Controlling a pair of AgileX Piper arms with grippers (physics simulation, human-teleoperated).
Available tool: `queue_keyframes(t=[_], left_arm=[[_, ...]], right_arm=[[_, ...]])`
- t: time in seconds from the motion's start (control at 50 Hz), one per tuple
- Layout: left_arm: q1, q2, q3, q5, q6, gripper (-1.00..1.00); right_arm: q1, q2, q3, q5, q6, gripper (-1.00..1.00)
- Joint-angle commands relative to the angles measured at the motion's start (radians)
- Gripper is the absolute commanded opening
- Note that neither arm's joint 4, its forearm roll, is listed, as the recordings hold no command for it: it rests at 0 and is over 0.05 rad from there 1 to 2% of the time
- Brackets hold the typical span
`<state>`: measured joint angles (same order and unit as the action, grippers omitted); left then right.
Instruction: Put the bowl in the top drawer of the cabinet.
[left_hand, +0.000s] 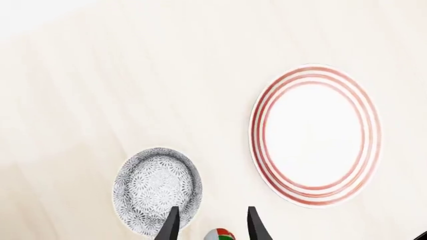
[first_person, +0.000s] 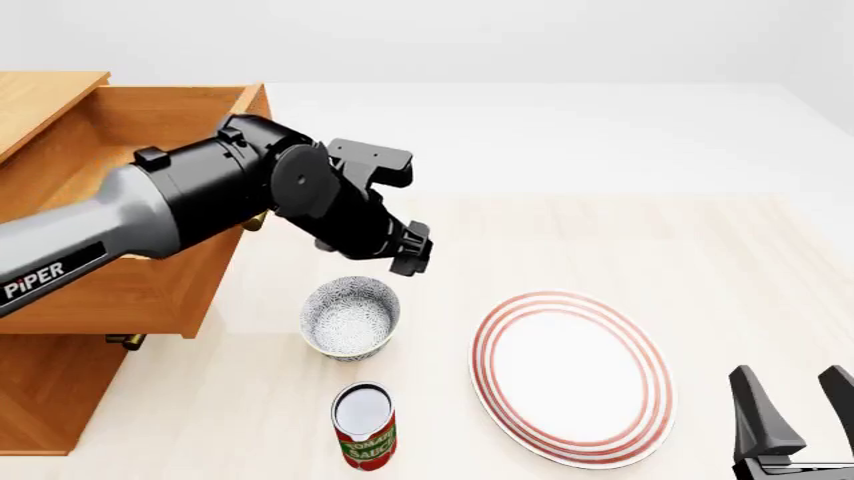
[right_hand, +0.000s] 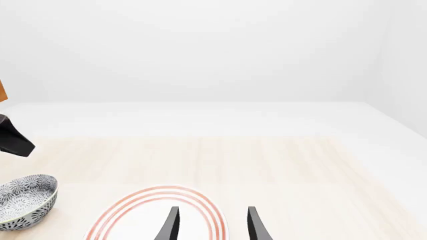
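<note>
The bowl (first_person: 351, 318), small with a blue-grey speckle pattern, stands upright on the table in front of the cabinet (first_person: 40, 400). The top drawer (first_person: 134, 295) is pulled out, and the part of its inside that shows holds nothing. My left arm (first_person: 267, 190) reaches over the drawer's corner and hangs above the bowl. In the left wrist view the left gripper (left_hand: 212, 222) is open above the table, the bowl (left_hand: 157, 190) just beside one fingertip. My right gripper (first_person: 794, 410) stands open at the near right, over the plate's edge (right_hand: 157, 212), with the bowl (right_hand: 23, 200) far off to its side.
A large white plate with red rings (first_person: 571, 375) lies right of the bowl. A tomato sauce can (first_person: 364, 425) stands upright just in front of the bowl; its top (left_hand: 220, 234) shows between the left fingers. The light wooden table (first_person: 641, 240) stretches behind them.
</note>
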<state>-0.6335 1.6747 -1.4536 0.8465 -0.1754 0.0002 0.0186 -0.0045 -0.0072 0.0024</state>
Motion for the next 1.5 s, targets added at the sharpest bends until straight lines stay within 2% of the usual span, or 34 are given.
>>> queue_keyframes(t=[0.02,0.28,0.38,0.52,0.54,0.58,0.74,1.18,1.28,1.5], left_arm=[[0.000,0.005,0.010,0.021,-0.004,1.00],[-0.026,-0.021,0.096,-0.018,-0.055,1.00],[-0.030,-0.013,0.094,-0.025,-0.058,1.00],[-0.020,0.000,0.093,-0.029,-0.040,1.00],[0.005,0.025,0.061,-0.025,-0.006,1.00],[0.020,0.042,0.044,-0.023,0.012,1.00],[0.063,0.094,0.001,-0.028,0.056,1.00],[0.010,0.083,0.088,-0.091,-0.017,1.00],[-0.007,0.084,0.131,-0.130,-0.042,1.00],[-0.025,0.110,0.150,-0.154,-0.044,1.00]], right_arm=[[0.000,0.000,0.000,0.000,0.000,1.00],[0.000,0.000,0.000,0.000,0.000,1.00],[0.000,0.000,0.000,0.000,0.000,1.00],[0.000,0.000,0.000,0.000,0.000,1.00],[0.000,0.000,0.000,0.000,0.000,1.00],[0.000,0.000,0.000,0.000,0.000,1.00],[0.000,0.000,0.000,0.000,0.000,1.00],[0.000,0.000,0.000,0.000,0.000,1.00],[0.000,0.000,0.000,0.000,0.000,1.00],[0.000,0.000,0.000,0.000,0.000,1.00]])
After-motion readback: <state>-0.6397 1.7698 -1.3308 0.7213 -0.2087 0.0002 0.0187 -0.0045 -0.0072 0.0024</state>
